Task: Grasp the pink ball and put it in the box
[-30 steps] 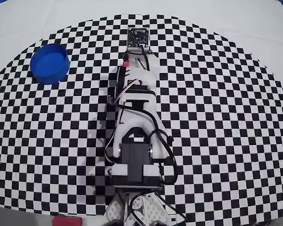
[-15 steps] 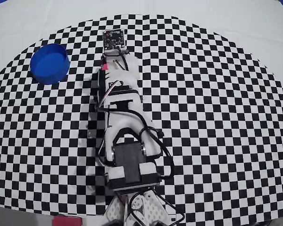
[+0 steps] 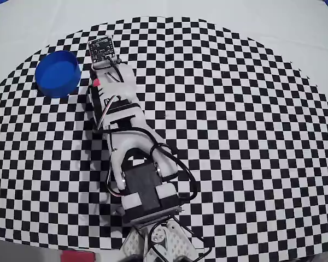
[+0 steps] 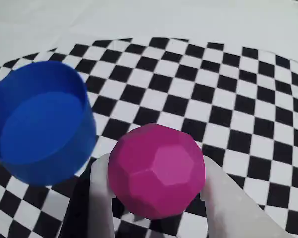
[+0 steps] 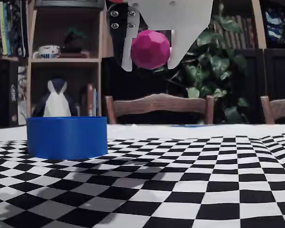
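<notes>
Grip: the gripper point(image 4: 156, 198) is closed on the pink ball point(image 4: 157, 170), one white finger on each side; ball faceted, held at its widest part
Where: ball high above the checkered cloth point(image 5: 190, 185), carried in the air; the box point(image 5: 67, 137) sits off to the left in the fixed view, not under it
Risk: released here, the ball would land on the cloth and roll away; a release over the low rim could bounce it out
Slip: the facets may twist between the smooth fingers point(image 5: 127, 47) mid-swing

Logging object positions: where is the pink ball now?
The pink ball is clamped in the gripper, lifted off the table, right of the box in the fixed view.
</notes>
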### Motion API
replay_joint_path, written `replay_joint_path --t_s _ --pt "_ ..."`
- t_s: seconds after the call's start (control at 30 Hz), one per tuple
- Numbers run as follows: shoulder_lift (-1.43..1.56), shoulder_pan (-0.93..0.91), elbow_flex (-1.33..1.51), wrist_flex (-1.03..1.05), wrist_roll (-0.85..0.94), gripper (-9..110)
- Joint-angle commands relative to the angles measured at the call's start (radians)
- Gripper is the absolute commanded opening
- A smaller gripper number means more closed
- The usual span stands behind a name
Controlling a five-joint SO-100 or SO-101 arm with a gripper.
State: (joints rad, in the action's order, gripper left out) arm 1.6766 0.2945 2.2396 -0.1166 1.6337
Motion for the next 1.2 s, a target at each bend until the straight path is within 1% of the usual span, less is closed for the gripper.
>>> replay_joint_path --t_s 0.0,0.6,1.17 --pt "-0.012 0.028 -0.066 -0.003 -0.006 0" --pt "-0.149 0.129 -0.199 0.002 -0.006 0" --pt "-0.273 0.176 -0.347 0.017 -0.006 0"
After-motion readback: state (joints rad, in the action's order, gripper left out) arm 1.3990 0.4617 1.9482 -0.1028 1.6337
